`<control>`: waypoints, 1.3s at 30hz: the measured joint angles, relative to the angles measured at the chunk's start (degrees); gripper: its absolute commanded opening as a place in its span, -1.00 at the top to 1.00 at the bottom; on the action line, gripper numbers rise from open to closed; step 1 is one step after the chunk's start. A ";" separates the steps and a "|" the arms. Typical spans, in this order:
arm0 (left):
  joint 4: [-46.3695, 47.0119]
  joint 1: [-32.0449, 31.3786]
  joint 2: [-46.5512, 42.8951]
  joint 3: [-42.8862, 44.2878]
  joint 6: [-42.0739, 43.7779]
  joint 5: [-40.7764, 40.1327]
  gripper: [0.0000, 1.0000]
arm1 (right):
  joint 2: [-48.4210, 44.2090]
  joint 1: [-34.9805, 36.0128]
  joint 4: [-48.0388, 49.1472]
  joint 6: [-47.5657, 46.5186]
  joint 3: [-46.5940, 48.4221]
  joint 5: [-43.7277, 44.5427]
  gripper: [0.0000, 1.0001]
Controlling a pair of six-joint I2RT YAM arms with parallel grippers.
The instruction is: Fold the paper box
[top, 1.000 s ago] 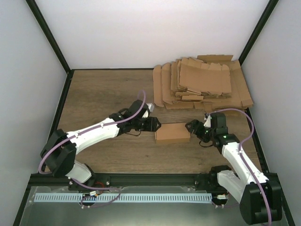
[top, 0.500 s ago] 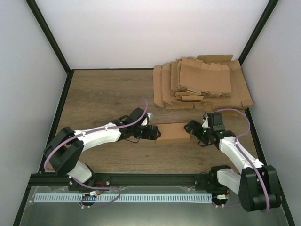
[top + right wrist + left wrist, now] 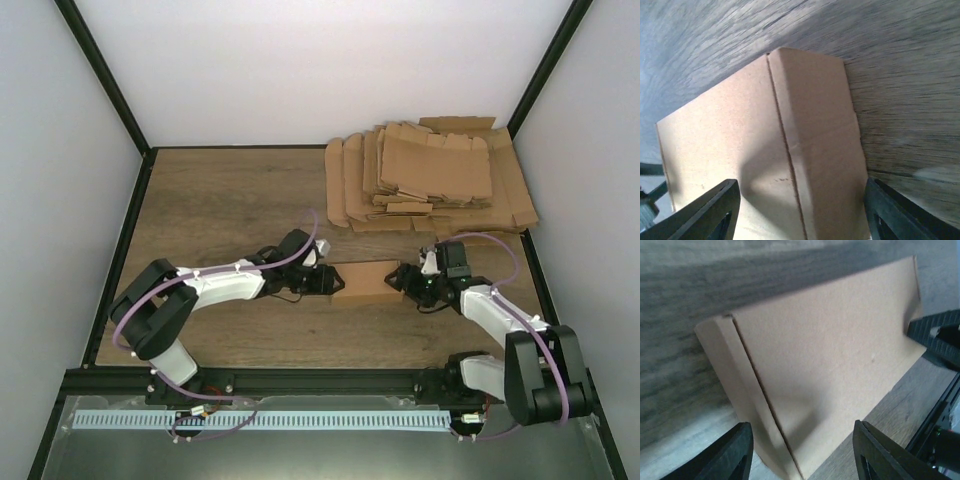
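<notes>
Both arms reach in from the near edge, low over the table [image 3: 220, 200]. I see the box [image 3: 367, 282] lying as a low oblong between them. The left gripper [image 3: 328, 281] is at the box's left end, fingers [image 3: 735, 452] spread apart and clamping nothing. The right gripper [image 3: 398, 277] is at the box's right end, fingers [image 3: 710, 210] spread wider and straddling that creased end. I can't tell if they touch it. Beyond the box, to its right, lies a pile of blanks [image 3: 430, 185].
</notes>
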 measured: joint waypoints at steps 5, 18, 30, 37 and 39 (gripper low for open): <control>4.50 4.52 0.15 -1.90 -2.78 2.93 0.08 | 3.48 1.51 4.02 -0.55 0.02 -4.09 -0.24; 7.08 20.72 -1.25 -7.15 -3.67 6.91 0.17 | 15.82 15.17 16.11 5.62 5.62 -4.11 -0.14; 5.03 44.94 -1.86 -2.54 1.44 -1.57 -0.48 | 44.78 25.40 32.04 13.33 33.64 -1.53 -0.54; -3.93 38.86 -16.46 -2.60 2.58 -9.27 -0.62 | 40.83 24.92 32.74 10.32 31.61 2.08 -0.69; -8.00 33.11 -20.46 -2.78 1.64 -13.31 -0.68 | 38.91 24.15 32.76 8.96 29.79 3.26 -0.70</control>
